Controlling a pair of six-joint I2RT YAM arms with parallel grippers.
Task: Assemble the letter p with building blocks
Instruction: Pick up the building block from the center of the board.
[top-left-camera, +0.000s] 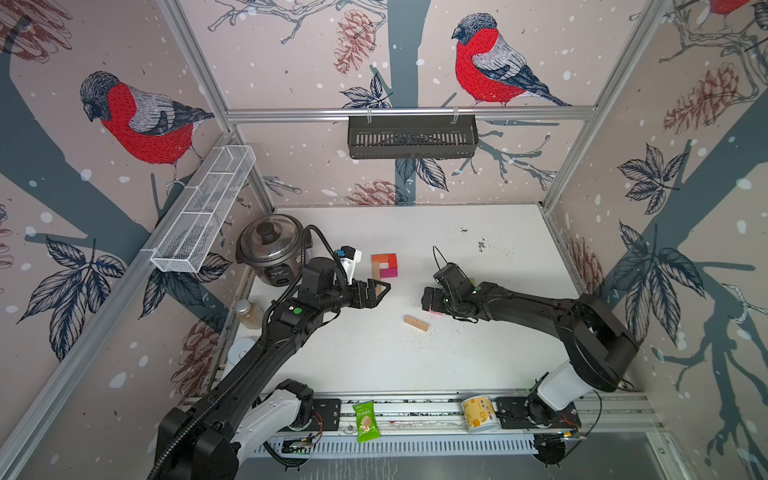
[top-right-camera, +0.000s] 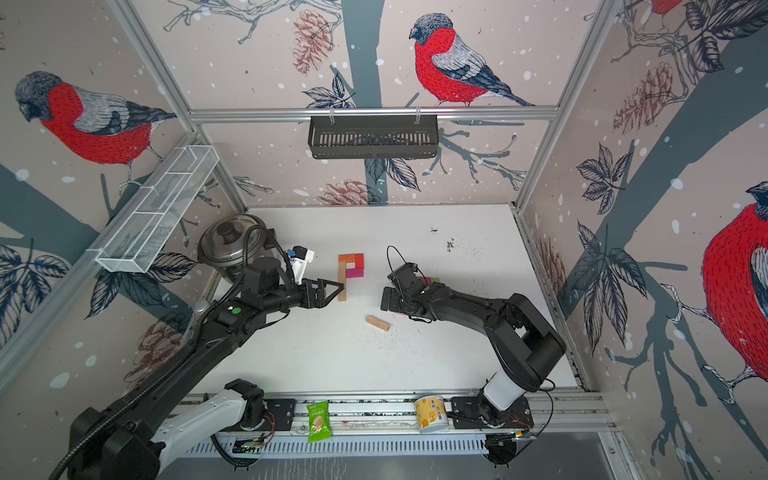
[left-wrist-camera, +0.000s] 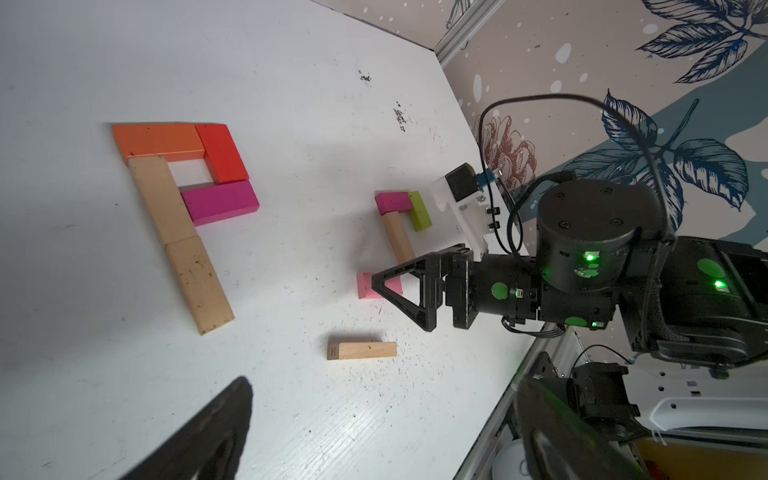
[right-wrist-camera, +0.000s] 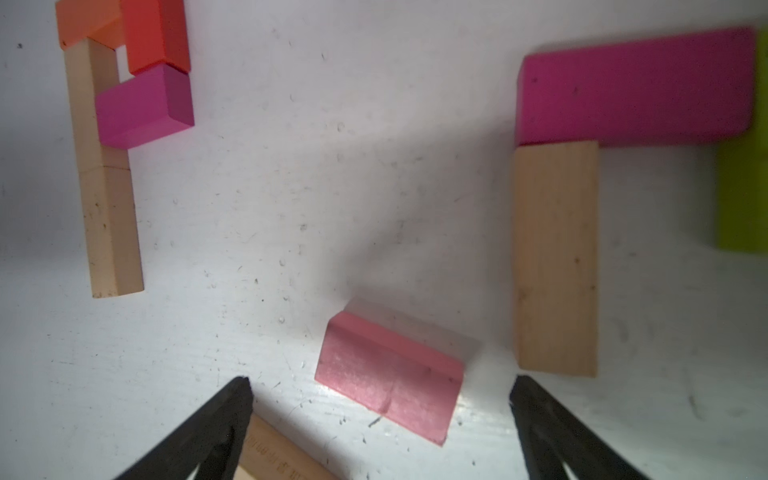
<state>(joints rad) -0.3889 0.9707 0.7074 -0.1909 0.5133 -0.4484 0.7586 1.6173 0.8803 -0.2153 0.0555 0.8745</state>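
Note:
The letter p lies flat mid-table: a tan stem with a loop of orange, red and magenta building blocks. My left gripper hovers open and empty by the stem's lower end. My right gripper is open low over a pink block, which lies free on the table between the fingers. Beside it stands a second group: magenta, tan and lime-green blocks. A loose tan block lies nearer the front.
A rice cooker and a jar stand at the left edge. On the front rail lie a green snack packet and a yellow cup. A white wire basket and a black basket hang on the walls.

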